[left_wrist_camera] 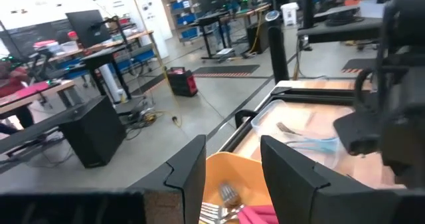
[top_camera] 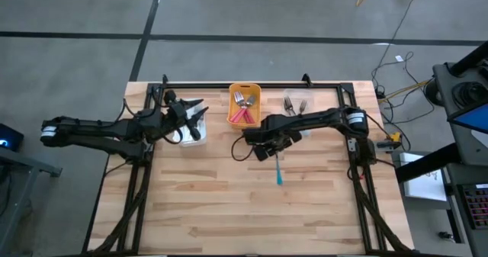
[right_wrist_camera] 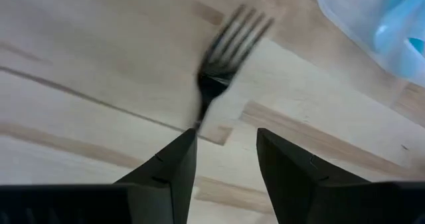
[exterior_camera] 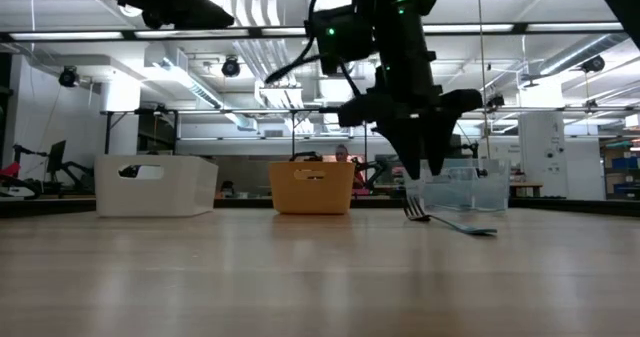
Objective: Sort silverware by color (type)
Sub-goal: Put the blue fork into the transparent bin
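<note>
Right gripper (right_wrist_camera: 226, 161) low over table centre w/ fingers parted, gripping nothing, just above a teal-handled fork (top_camera: 279, 171) lying flat on the wood just in front of clear bin (exterior_camera: 462, 189). Left gripper (left_wrist_camera: 232, 177) parted & empty, up over white bin (top_camera: 192, 132). Pink-handled forks (top_camera: 242, 112) in orange bin (top_camera: 245, 89); more teal ones (left_wrist_camera: 309, 143) in clear bin.
</note>
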`<state>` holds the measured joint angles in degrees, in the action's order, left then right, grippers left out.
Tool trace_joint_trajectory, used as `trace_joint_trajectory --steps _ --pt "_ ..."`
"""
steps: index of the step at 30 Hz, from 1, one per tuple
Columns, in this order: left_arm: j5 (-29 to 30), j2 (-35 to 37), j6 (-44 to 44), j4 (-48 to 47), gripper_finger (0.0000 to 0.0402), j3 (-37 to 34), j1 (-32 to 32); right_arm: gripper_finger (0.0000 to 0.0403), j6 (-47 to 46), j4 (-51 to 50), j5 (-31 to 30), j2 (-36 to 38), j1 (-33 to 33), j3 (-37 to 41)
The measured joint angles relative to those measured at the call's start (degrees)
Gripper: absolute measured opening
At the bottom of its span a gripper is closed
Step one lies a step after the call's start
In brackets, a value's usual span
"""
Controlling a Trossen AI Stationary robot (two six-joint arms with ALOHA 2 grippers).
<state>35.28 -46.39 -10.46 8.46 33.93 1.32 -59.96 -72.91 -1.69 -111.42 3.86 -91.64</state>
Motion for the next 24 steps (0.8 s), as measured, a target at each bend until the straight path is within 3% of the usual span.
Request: trace_joint_trajectory --steps 16,24 --pt "0.3 1.8 0.4 -2.7 0.0125 0.0 0.0 0.0148 -0.1 4.6 -2.9 0.8 -1.2 1.2" --pt "0.3 2.0 0.4 -3.0 0.0125 0.0 0.0 0.0148 -4.2 11.2 -1.8 0.8 -2.5 7.5"
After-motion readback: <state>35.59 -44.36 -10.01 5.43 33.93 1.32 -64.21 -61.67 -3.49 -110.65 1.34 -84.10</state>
